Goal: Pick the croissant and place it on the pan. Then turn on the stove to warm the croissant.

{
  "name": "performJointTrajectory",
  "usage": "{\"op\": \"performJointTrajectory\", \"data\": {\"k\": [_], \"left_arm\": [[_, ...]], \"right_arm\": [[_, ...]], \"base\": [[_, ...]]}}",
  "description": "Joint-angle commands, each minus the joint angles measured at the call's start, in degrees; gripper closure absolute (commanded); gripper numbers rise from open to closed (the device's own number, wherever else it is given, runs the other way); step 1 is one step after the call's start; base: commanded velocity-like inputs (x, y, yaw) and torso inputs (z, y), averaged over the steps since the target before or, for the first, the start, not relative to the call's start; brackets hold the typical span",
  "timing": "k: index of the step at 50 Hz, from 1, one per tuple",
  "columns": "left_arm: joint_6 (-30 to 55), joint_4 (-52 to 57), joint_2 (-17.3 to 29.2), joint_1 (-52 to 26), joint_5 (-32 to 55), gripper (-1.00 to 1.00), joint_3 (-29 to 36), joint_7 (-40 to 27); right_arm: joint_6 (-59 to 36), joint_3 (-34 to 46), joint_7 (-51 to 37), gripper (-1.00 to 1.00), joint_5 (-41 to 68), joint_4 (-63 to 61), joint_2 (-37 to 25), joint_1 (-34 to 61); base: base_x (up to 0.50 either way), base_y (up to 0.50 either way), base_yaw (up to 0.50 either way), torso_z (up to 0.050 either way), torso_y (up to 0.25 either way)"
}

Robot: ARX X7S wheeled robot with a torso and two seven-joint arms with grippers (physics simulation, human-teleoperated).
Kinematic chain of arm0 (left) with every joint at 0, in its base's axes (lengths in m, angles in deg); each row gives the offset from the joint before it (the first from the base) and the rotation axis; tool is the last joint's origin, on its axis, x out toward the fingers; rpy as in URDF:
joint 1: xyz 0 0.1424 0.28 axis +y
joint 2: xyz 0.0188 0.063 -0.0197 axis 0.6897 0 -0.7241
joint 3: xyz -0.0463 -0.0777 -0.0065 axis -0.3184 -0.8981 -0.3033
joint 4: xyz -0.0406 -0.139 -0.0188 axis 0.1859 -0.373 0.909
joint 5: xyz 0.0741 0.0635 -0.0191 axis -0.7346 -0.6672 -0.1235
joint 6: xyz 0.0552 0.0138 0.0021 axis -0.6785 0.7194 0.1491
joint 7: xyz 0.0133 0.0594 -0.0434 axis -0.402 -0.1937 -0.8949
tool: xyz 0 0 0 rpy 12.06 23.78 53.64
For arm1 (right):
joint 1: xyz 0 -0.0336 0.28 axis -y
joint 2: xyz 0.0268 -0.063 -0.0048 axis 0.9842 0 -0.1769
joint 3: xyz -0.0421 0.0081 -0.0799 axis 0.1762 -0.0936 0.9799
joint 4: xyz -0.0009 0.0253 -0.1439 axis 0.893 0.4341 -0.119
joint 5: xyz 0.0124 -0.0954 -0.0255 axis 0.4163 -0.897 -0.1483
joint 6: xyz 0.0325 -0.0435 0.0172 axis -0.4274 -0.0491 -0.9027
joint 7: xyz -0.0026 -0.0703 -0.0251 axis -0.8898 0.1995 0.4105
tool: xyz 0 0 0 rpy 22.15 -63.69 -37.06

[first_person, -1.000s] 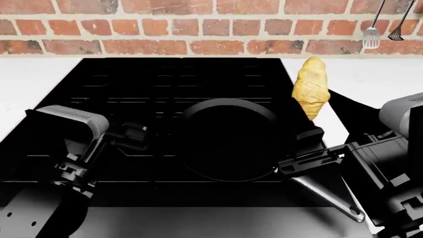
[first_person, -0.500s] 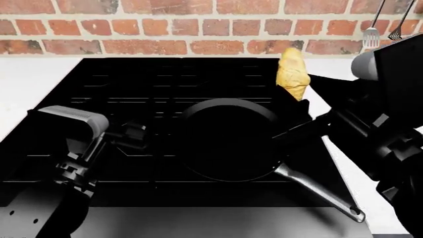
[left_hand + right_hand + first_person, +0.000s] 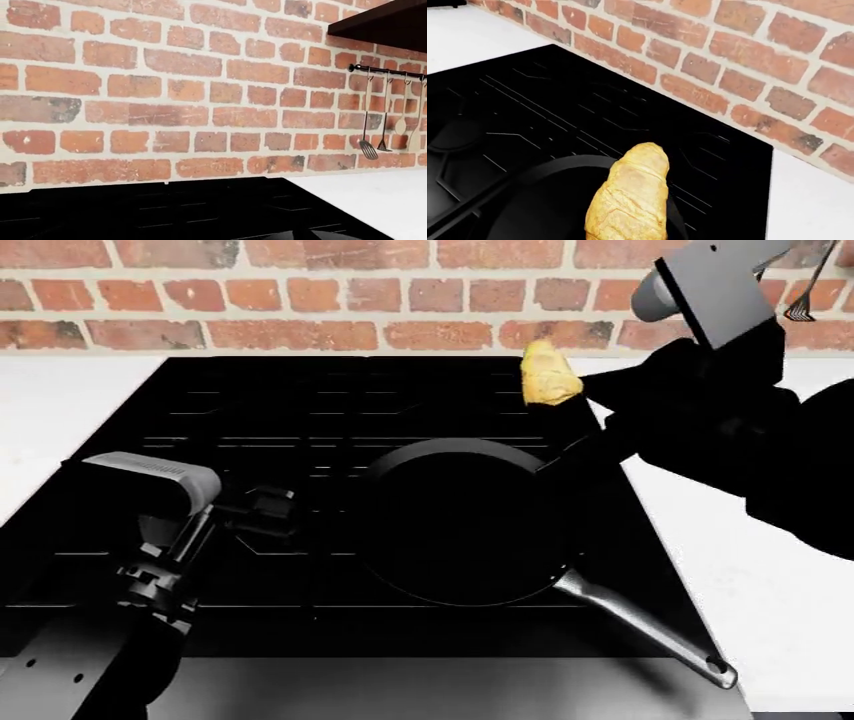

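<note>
**Croissant held aloft beyond the pan's far rim**

Hanging in the air over the back of the stove (image 3: 334, 420), the croissant (image 3: 549, 375) sat just past the far right rim of the pan (image 3: 461, 530), not yet over its middle. In the right wrist view the croissant (image 3: 630, 195) ran lengthwise away from the camera, its tapered tip pointing toward the brick wall (image 3: 747, 55) and the pan's dark rim (image 3: 560, 165) curving beneath it. The right pincer (image 3: 587, 390) gripped the pastry from the right, though its fingers were lost in black against the black arm, so the closed grip was a judgement from the lifted pastry, not something seen outright. To reach the pan's centre, the croissant needed to travel toward the robot and a little left, then down.

The left pincer (image 3: 267, 515) hovered low over the stove's left side, well apart from the pastry; whether it was open or closed could not be told. Its wrist camera showed wall, hanging utensils (image 3: 373, 145) and a strip of white worktop (image 3: 373, 200). The stove knobs were out of frame.
</note>
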Motion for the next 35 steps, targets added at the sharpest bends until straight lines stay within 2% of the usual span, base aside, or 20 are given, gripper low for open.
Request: {"op": "performJointTrajectory", "data": {"k": [1, 21, 35], "left_arm": [[-0.55, -0.75, 0.00, -0.65, -0.69, -1.00, 0.32, -0.40], [-0.42, 0.37, 0.57, -1.15, -0.19, -1.00, -0.02, -1.14], [-0.92, -0.32, 0.61, -1.40, -0.11, -1.00, 0.10, -1.08]], "right_arm": [[-5.13, 4.53, 12.06, 1.00, -6.98, 9.80, 4.61, 4.78], [-4.17, 10.78, 28.47, 1.00, -17.58, 21.13, 9.54, 6.85], [1.00, 12.34, 34.65, 1.00, -21.30, 27.00, 12.05, 3.74]], "base": [[0.00, 0.00, 0.00, 0.000, 0.000], [0.00, 0.00, 0.00, 0.000, 0.000], [0.00, 0.00, 0.00, 0.000, 0.000]]}}
